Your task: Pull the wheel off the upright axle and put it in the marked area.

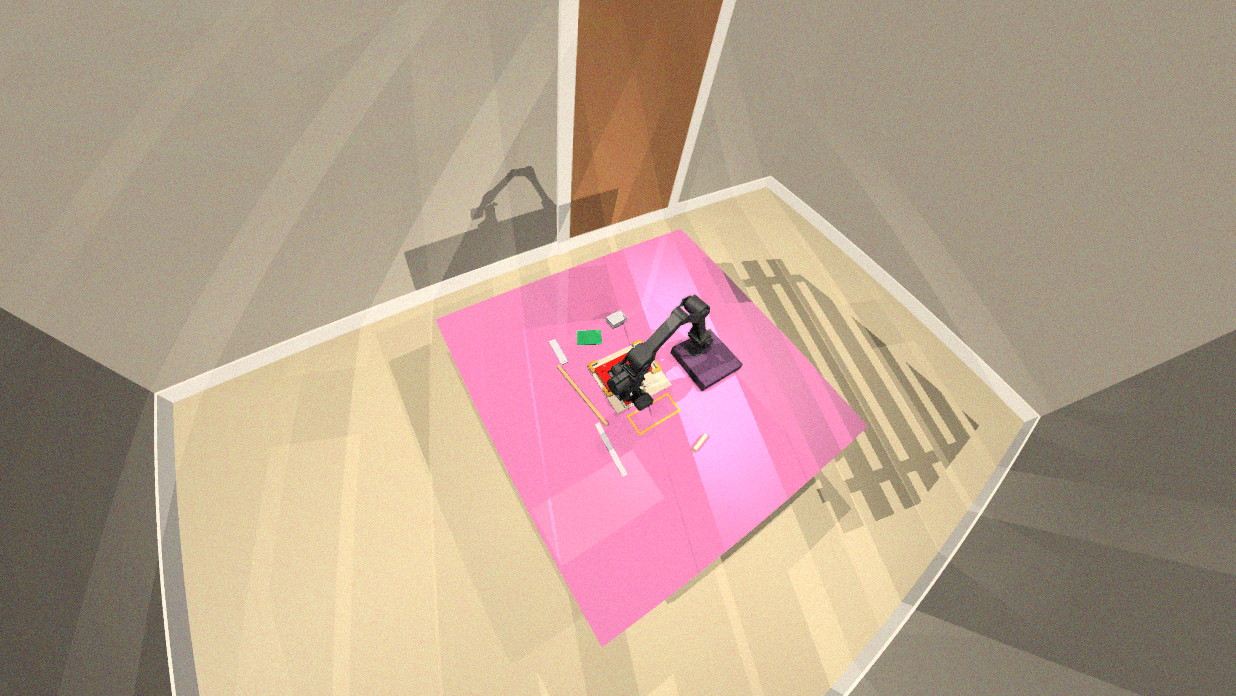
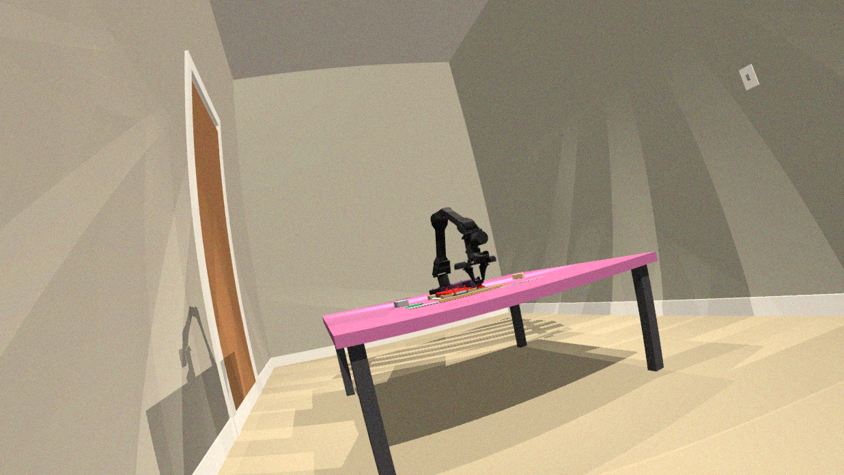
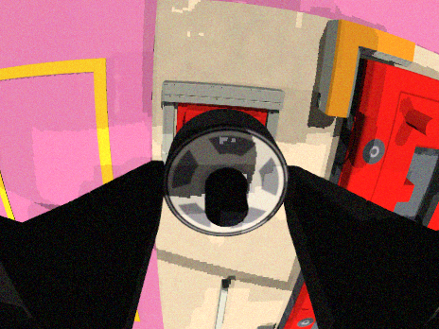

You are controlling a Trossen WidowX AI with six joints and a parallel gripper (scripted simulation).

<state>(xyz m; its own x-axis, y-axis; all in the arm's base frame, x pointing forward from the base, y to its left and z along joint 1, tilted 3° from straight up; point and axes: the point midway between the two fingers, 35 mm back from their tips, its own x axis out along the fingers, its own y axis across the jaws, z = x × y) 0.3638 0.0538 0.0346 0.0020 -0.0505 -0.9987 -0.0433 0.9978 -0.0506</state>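
Where the wheel [image 3: 271, 191] is: between the fingertips in the wrist view, over a red patch with a grey frame [image 3: 222, 94]; can't tell if it's clear of the axle
Gripper [image 1: 627, 395] [image 2: 479, 282] [image 3: 226, 181]: jaws roughly half open, pinching the wheel at its 9 and 3 o'clock sides
Marked area [image 1: 653, 414] [image 3: 71, 118]: just 1, yellow outline, about 10 o'clock from the wheel in the wrist view, wheel not in it
Writing: nothing I can read, tbh; tiny pale marks at 12 o'clock on the wheel are too small, and no brand is legible
Wheel count: 1, with 5 dark segments round its face
Cream board [image 1: 657, 380] [image 3: 227, 57]: 1, under the wheel
Red panel [image 1: 610, 367] [image 3: 383, 132]: 1, toward 2 o'clock from the wheel, wrist view
Other bits, clocked from the gripper in the top view: 1 green sheet [image 1: 589, 337] at 11, 1 grey block [image 1: 615, 319] at 12, 1 wooden stick [image 1: 582, 395] at 9, 1 small tan block [image 1: 700, 442] at 4
White strips: 2, one [image 1: 557, 351] at 10, the other [image 1: 610, 448] near 6
Pink table [image 1: 605, 536] [image 2: 567, 277]: 1, on 4 dark legs
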